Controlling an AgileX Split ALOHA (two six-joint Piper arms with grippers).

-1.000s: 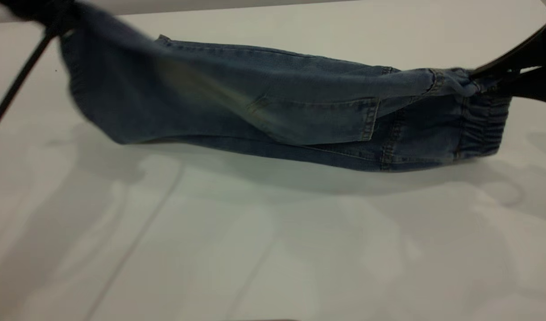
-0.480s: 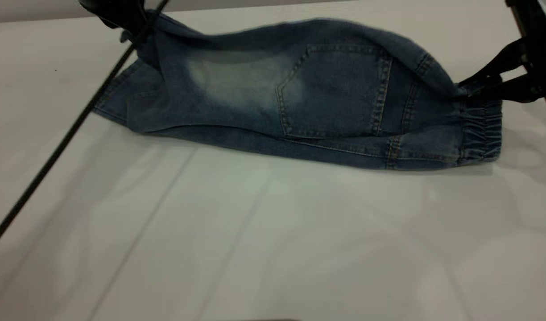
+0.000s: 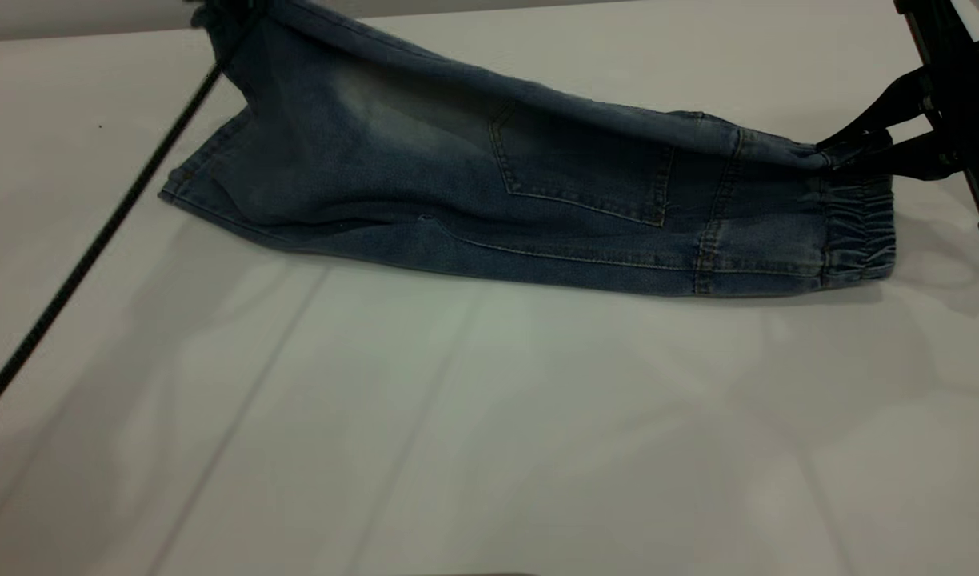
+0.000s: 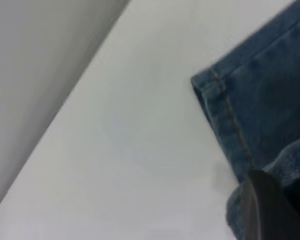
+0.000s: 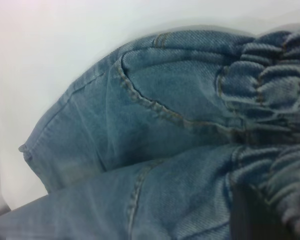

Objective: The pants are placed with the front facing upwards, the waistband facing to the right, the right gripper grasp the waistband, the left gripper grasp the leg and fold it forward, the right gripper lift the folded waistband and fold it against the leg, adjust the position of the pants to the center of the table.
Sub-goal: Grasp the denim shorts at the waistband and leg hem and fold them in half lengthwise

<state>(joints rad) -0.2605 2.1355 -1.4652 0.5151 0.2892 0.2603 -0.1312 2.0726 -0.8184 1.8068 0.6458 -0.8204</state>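
Observation:
The dark blue denim pants (image 3: 537, 208) stretch across the far half of the white table (image 3: 489, 416), back pocket (image 3: 577, 172) showing. At the right, my right gripper (image 3: 837, 156) is shut on the upper edge of the ruched waistband (image 3: 857, 232), whose lower part rests on the table. My left gripper (image 3: 221, 10), almost out of the top left, is shut on the leg and holds that layer up, taut toward the waistband. In the left wrist view a dark finger (image 4: 262, 210) sits in denim beside a leg hem (image 4: 225, 100). The right wrist view shows the gathered waistband (image 5: 275, 80).
A black cable (image 3: 97, 240) slants from the left gripper down to the left border of the exterior view. The near half of the table lies bare. The left wrist view shows the table's edge (image 4: 85, 80) with grey beyond it.
The left gripper has carried the leg right and a little lower, still nearly out of the top. The lifted layer has pulled taut. The right gripper has moved lower and a little left.

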